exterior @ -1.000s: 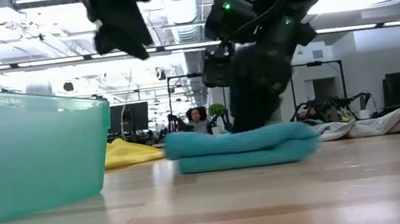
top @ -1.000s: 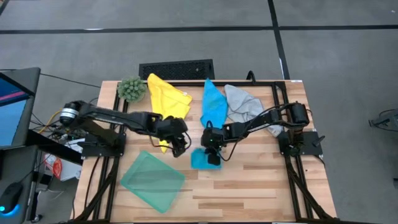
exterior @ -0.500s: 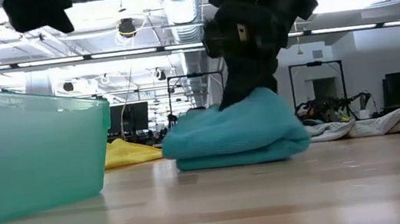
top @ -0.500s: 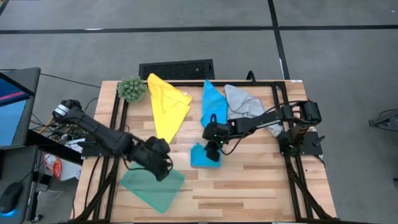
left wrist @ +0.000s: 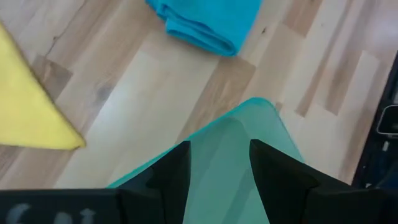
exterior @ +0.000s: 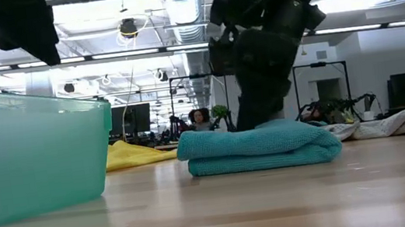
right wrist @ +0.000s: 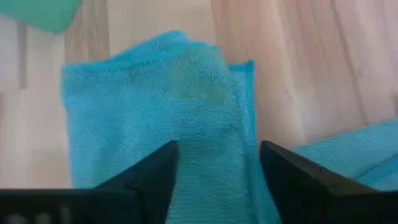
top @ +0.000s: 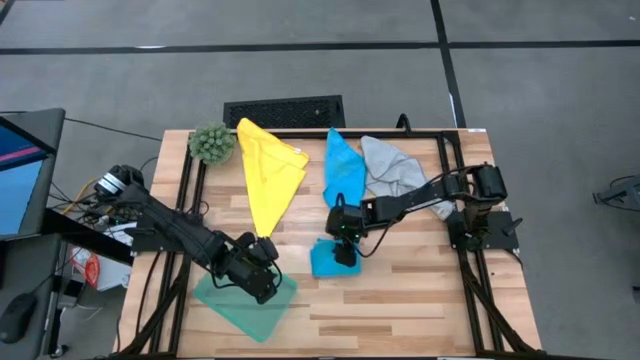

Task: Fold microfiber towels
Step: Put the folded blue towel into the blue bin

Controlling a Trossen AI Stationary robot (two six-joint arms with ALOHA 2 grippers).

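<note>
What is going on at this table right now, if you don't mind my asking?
The robot is folding microfiber towels. The right gripper stands open directly over a folded blue towel lying on the table. The left gripper hovers open and empty above a translucent green bin. A yellow towel, another blue towel and a grey towel lie unfolded at the back.

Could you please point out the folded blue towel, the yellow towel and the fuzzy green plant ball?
Folded bright blue microfiber towel (top: 330, 260), high view, its bare left part.
Yellow microfiber towel (top: 266, 180), high view, middle.
Fuzzy green plant ball (top: 211, 142), high view, centre.
</note>
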